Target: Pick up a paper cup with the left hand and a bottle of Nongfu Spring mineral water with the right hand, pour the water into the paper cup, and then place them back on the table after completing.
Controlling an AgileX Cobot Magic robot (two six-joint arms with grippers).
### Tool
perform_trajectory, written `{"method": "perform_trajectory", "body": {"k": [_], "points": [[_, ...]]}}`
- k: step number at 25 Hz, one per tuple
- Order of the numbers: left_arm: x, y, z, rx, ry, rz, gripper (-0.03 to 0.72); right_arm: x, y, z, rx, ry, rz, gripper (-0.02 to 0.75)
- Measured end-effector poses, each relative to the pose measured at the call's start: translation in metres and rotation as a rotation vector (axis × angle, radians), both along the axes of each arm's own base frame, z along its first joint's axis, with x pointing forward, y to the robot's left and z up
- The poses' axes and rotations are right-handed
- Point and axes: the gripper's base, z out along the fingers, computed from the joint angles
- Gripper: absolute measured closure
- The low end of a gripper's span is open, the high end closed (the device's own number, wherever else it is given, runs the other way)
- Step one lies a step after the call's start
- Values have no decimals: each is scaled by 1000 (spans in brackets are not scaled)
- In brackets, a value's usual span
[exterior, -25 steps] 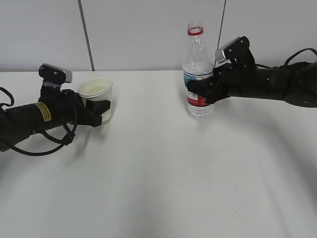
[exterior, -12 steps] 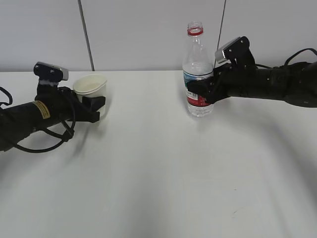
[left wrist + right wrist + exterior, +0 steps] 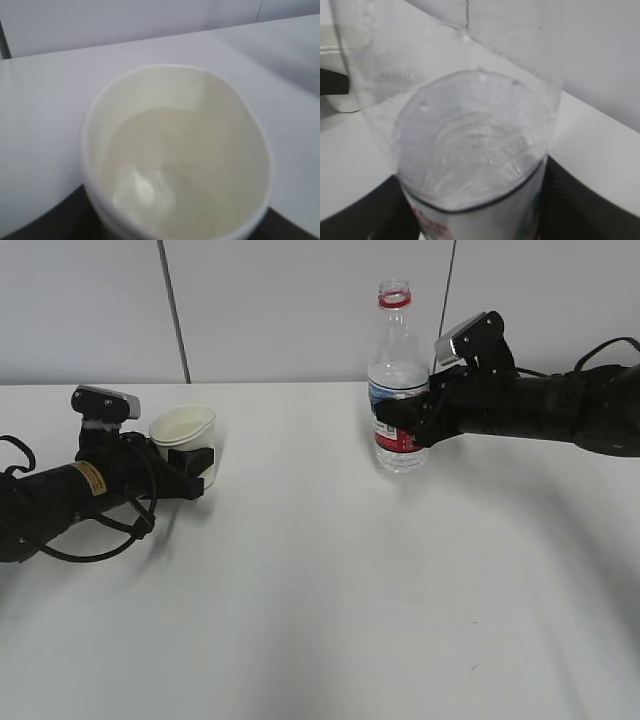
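Exterior view: left pincer [image 3: 196,468] grips the paper cup [image 3: 184,439] far left on the bench [image 3: 330,590]; right pincer [image 3: 400,424] grips the upright bottle [image 3: 398,380], well apart to its right.

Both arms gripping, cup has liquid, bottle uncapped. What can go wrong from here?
1. The paper cup looks squeezed oval in the left gripper; water is inside, so a tighter grip or tilt may spill it.
2. The bottle has no cap; the right gripper tipping it could slop water onto the table.
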Motion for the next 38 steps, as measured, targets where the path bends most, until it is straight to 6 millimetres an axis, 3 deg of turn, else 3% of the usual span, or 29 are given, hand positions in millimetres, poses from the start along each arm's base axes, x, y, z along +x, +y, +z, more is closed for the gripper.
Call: {"method": "perform_trajectory", "body": {"k": [22, 31, 38], "points": [[0, 0, -5, -18, -6, 4, 308, 1, 0, 1, 15, -1, -8, 301], [0, 0, -5, -17, -5, 4, 258, 1, 0, 1, 20, -2, -11, 301], [0, 1, -11, -10, 18, 17, 127, 1, 0, 1, 22, -2, -13, 301]]}}
